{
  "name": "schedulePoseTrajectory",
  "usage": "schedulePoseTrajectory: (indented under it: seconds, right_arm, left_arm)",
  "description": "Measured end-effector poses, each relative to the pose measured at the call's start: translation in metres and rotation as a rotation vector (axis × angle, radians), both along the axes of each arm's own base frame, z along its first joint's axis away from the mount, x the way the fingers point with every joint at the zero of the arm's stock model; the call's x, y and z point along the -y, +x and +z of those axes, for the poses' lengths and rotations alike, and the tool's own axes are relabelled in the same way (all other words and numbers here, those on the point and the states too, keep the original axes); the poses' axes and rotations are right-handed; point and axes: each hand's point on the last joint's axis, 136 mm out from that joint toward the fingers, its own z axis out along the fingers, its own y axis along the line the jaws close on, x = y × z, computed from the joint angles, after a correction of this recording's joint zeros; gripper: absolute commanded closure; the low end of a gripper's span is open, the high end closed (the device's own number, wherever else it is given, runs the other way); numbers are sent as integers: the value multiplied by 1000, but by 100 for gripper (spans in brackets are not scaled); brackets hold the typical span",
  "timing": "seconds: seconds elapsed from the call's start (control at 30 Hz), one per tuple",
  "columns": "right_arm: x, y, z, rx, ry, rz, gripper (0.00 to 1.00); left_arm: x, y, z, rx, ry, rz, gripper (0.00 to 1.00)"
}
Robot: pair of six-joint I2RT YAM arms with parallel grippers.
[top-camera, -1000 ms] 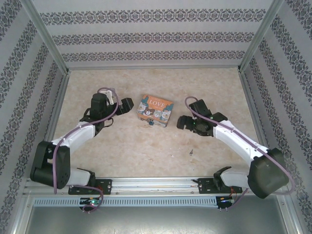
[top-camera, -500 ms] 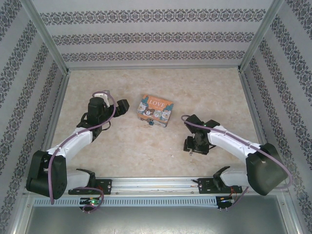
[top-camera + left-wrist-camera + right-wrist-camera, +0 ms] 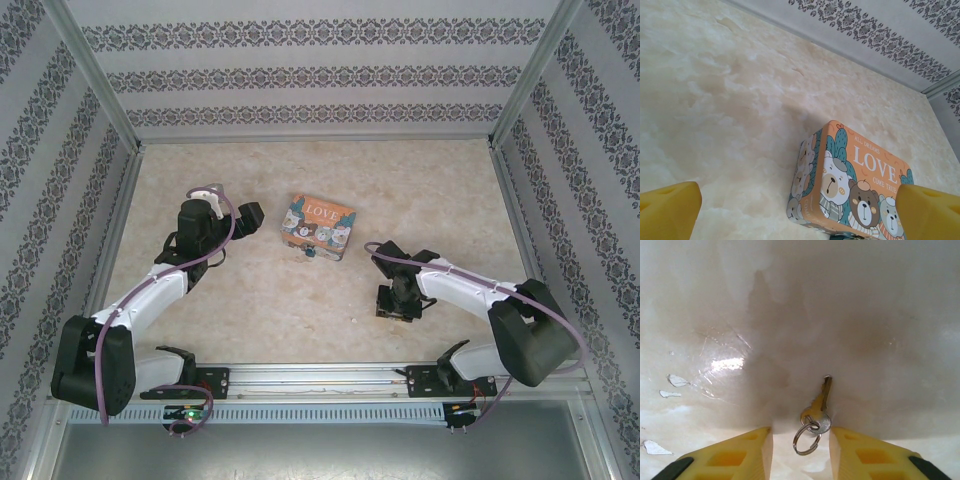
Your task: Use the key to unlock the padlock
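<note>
From high up at the near side we look down on the whole table (image 3: pixel 300 300). Our left wrist camera faces the box (image 3: pixel 855 185), seen from above too. Our right one looks closely down at the key (image 3: pixel 822 397).

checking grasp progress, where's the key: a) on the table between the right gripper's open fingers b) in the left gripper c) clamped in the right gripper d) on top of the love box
a: the key lies flat on the table, between the spread fingers of the right gripper, neither finger touching it.
</note>
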Motion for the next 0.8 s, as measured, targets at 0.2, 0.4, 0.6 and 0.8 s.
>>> schedulePoseTrajectory:
  seconds: [0.2,0.4,0.6,0.8]
  right_arm:
    - [0,0,-1,0,-1,3,74]
    - [3,-2,-2,-3,-9,3,79]
    - [4,-2,-2,-1,-14,8,84]
    - [5,-3,-2,-1,-16,19,93]
  left_arm:
    - [0,-2,-5,-13,2,0,1]
    - [-1,-3,-5,-13,2,0,1]
    - [-1,-3,-3,-7,1,1,1]
    - [-1,-3,-2,-6,2,3,1]
